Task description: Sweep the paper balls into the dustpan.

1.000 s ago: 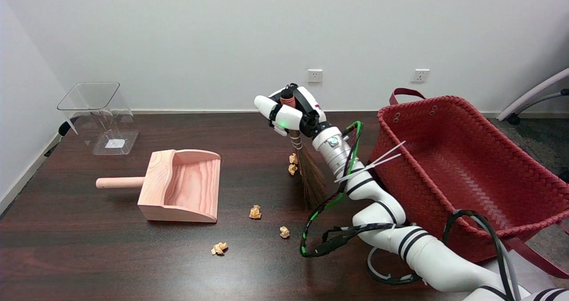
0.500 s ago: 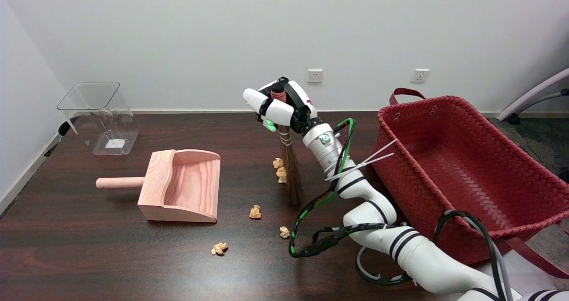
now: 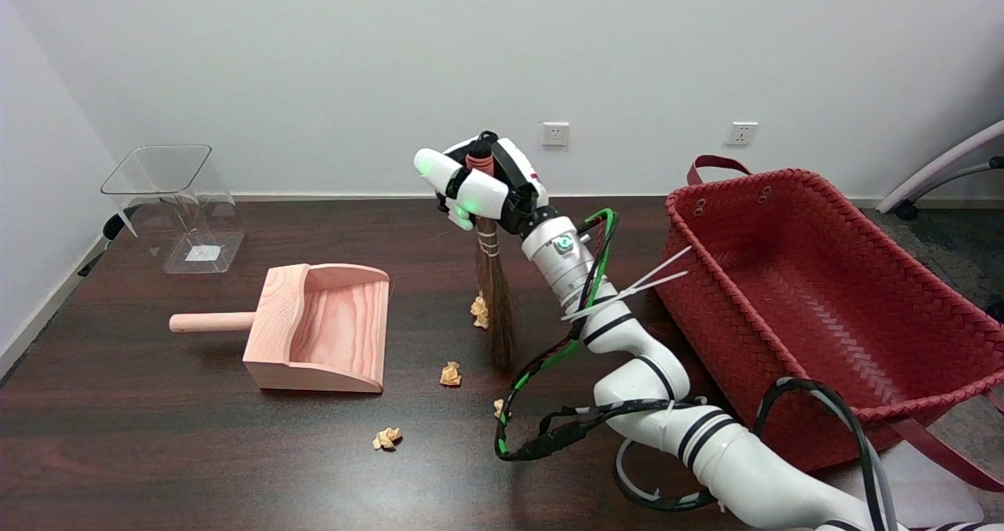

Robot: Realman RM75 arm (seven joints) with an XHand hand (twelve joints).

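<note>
Right hand clenched around the top of a small broom, held nearly upright, bristle tips down on the dark bench. Paper balls scattered in four places below and left of the hand: a clump touching the left side of the bristles; one nearer the camera, between bristles and dustpan; one partly hidden behind the arm's green and black cable; one nearest the bench's front edge. Wooden dustpan well to the left of the broom, open mouth facing right toward the balls, round handle pointing left. None of the balls inside the dustpan. Clear plastic container at the far left corner. Red woven basket on the right, beside the arm.
</note>
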